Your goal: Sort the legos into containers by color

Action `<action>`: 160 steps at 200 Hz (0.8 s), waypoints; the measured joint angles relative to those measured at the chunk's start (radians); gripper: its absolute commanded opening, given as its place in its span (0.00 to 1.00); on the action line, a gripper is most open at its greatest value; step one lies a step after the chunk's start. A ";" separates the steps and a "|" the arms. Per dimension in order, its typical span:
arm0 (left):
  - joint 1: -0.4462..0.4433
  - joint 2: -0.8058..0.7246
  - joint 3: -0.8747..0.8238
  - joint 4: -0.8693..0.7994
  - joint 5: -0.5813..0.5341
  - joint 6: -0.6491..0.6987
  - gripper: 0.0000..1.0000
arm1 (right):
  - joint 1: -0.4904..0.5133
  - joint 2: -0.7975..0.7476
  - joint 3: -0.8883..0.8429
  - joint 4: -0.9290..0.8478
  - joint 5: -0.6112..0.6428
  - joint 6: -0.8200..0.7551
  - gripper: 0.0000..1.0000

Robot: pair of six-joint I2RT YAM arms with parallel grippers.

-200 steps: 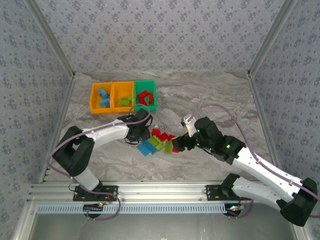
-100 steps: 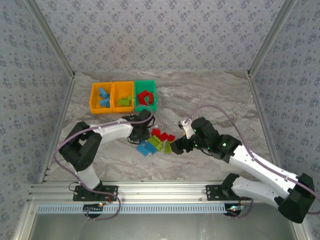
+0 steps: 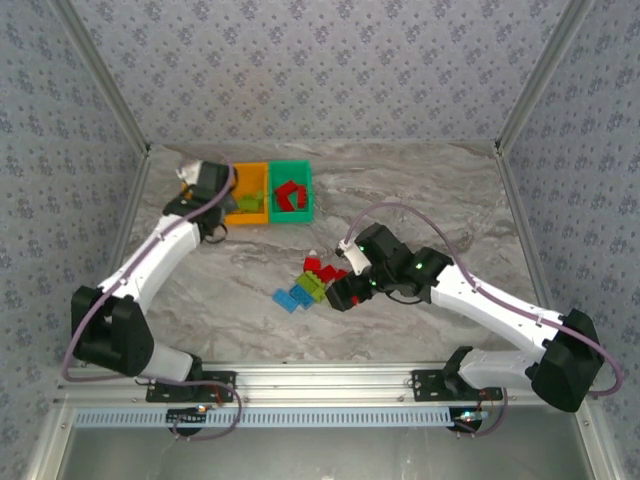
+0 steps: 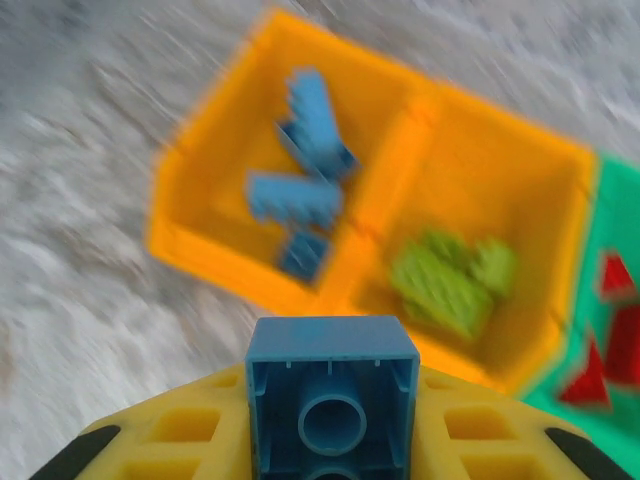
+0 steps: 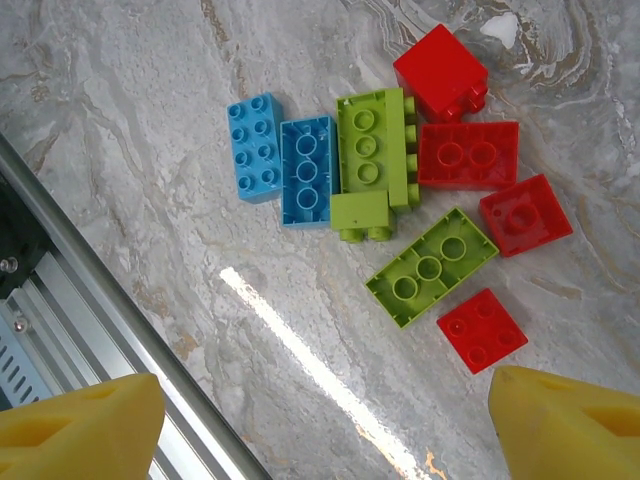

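Left jaws pinch a blue brick (image 4: 333, 400) with the orange bin (image 4: 205, 180) ahead of them, while right jaws stand spread over loose legos (image 5: 370, 160) on the worktop (image 5: 130, 120).

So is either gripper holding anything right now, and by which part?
Left gripper holds a blue lego by its two opposite side walls, hollow underside facing the wrist camera. Right gripper is open, holding nothing.

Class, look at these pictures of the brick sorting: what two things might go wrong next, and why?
The left claw holds a blue brick near the divider; released early, it may land in the green-brick bin.
The loose bricks touch, so the open right claw may grab two colours.
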 measured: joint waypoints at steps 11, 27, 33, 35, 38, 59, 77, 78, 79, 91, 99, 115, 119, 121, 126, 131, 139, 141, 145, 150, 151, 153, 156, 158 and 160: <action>0.058 0.060 0.053 0.021 -0.008 0.026 0.28 | 0.001 0.000 0.003 -0.005 0.000 0.000 0.87; 0.121 0.187 0.158 0.034 0.001 0.056 0.28 | 0.001 0.000 0.007 -0.011 0.000 0.000 0.87; 0.137 0.245 0.210 0.031 0.003 0.068 0.29 | 0.001 0.000 0.009 -0.013 0.001 0.000 0.87; 0.139 0.257 0.222 0.031 0.005 0.071 0.29 | 0.001 0.000 0.010 -0.013 0.001 0.000 0.87; 0.146 0.290 0.249 0.033 0.006 0.079 0.29 | 0.001 0.000 0.010 -0.013 0.001 0.000 0.87; 0.161 0.453 0.380 0.028 0.006 0.119 0.30 | 0.001 0.000 0.013 -0.019 0.001 0.000 0.87; 0.161 0.538 0.434 0.004 0.007 0.143 0.38 | 0.003 -0.003 0.013 -0.024 0.003 0.001 0.87; 0.161 0.541 0.435 0.003 0.007 0.144 0.39 | 0.003 -0.003 0.013 -0.024 0.003 0.002 0.87; 0.161 0.546 0.438 0.000 0.007 0.147 0.40 | 0.004 -0.004 0.013 -0.024 0.003 0.002 0.87; 0.161 0.578 0.448 -0.018 0.007 0.159 0.46 | 0.005 -0.013 0.013 -0.025 0.003 0.002 0.87; 0.161 0.588 0.447 -0.031 0.007 0.164 0.49 | 0.006 -0.021 0.013 -0.024 0.003 0.003 0.88; 0.163 0.592 0.447 -0.048 0.007 0.165 0.54 | 0.006 -0.040 0.013 -0.024 0.003 0.008 0.89; 0.163 0.591 0.447 -0.049 0.007 0.166 0.54 | 0.005 -0.044 0.013 -0.024 0.003 0.009 0.89; 0.163 0.589 0.447 -0.049 0.007 0.167 0.54 | 0.005 -0.046 0.013 -0.024 0.004 0.010 0.89; 0.163 0.587 0.447 -0.049 0.007 0.167 0.54 | 0.005 -0.049 0.013 -0.024 0.004 0.011 0.89; 0.164 0.584 0.447 -0.051 0.007 0.166 0.54 | 0.005 -0.051 0.013 -0.023 0.005 0.013 0.89; 0.165 0.575 0.443 -0.053 0.008 0.167 0.53 | 0.005 -0.051 0.013 -0.023 0.008 0.014 0.89; 0.165 0.570 0.440 -0.053 0.008 0.166 0.53 | 0.005 -0.051 0.013 -0.023 0.008 0.015 0.89; 0.165 0.561 0.435 -0.057 0.010 0.166 0.52 | 0.005 -0.051 0.013 -0.023 0.011 0.017 0.89; 0.165 0.547 0.426 -0.061 0.013 0.164 0.51 | 0.005 -0.051 0.013 -0.022 0.012 0.019 0.89; 0.165 0.544 0.425 -0.062 0.014 0.163 0.50 | 0.005 -0.051 0.013 -0.022 0.013 0.020 0.89; 0.165 0.535 0.420 -0.065 0.016 0.161 0.50 | 0.005 -0.051 0.013 -0.022 0.014 0.021 0.89; 0.165 0.525 0.412 -0.067 0.019 0.160 0.49 | 0.005 -0.051 0.013 -0.021 0.019 0.021 0.89; 0.165 0.515 0.406 -0.069 0.022 0.159 0.49 | 0.005 -0.051 0.012 -0.019 0.020 0.024 0.89; 0.165 0.502 0.398 -0.069 0.025 0.155 0.49 | 0.005 -0.051 0.012 -0.019 0.022 0.025 0.89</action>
